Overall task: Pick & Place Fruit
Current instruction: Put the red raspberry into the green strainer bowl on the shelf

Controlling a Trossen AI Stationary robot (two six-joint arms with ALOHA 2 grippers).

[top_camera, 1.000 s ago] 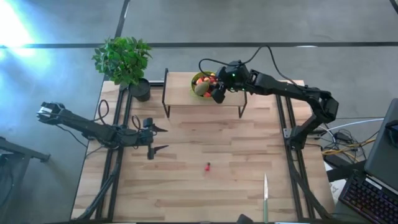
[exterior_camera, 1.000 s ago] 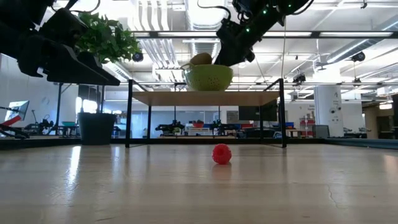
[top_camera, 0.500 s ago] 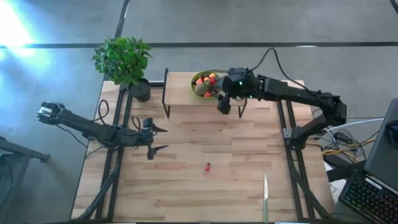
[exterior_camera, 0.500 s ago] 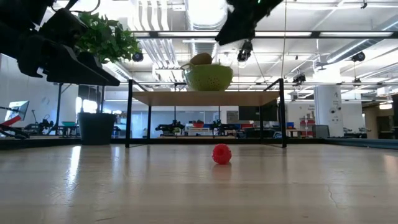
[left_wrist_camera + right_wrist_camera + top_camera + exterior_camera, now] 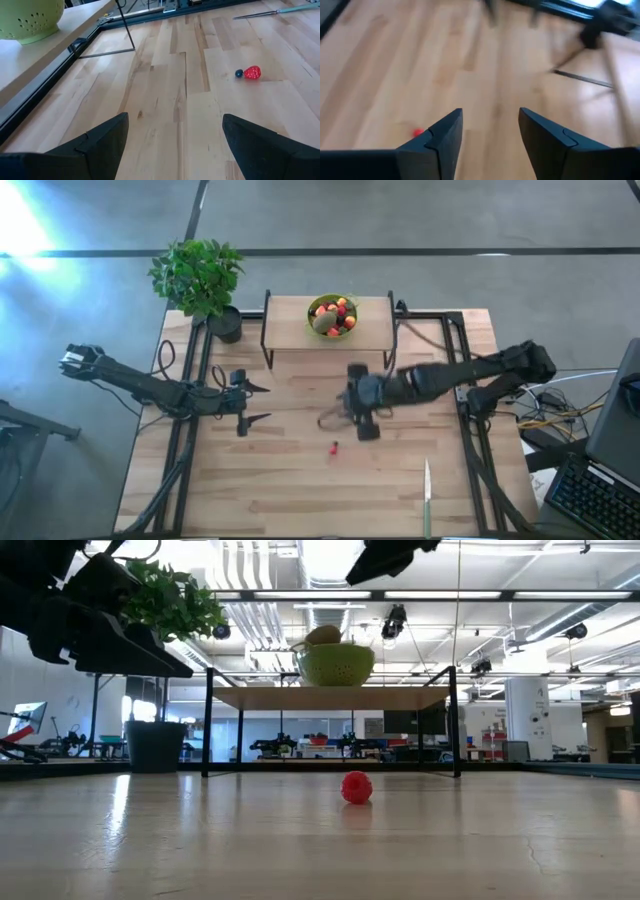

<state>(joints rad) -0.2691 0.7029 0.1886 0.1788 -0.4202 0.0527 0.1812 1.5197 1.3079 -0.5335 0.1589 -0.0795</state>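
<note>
On the butcher-block table (image 5: 300,490), biggest item is the raised shelf (image 5: 290,330) at the far edge, with the lime-green bowl (image 5: 333,316) sitting on it; bowl holds the brown kiwi (image 5: 322,323) plus a heap of small red, orange and yellow fruit (image 5: 341,310). Potted plant (image 5: 199,278) stands at the far left corner, just beside the shelf's left leg. Left arm is parked low on the left side of the table, left gripper (image 5: 250,402) pointing toward the centre, fingers spread wide, nothing between them. Right arm reaches in from the right edge across mid-table; right gripper (image 5: 363,420) hangs above the wood between the shelf and the loose red berry, fingers apart with bare table visible between them in its wrist view, so nothing held. It's motion-blurred from above, so exact tip position is approximate. Knife (image 5: 427,495) with the green handle lies near the front edge, right of centre, well apart from everything else. Red berry (image 5: 334,447) sits alone on the open table, front of centre, near the right gripper but not touching it. Left wrist view shows a tiny dark berry (image 5: 239,73) just beside the red one, probably touching it.
</note>
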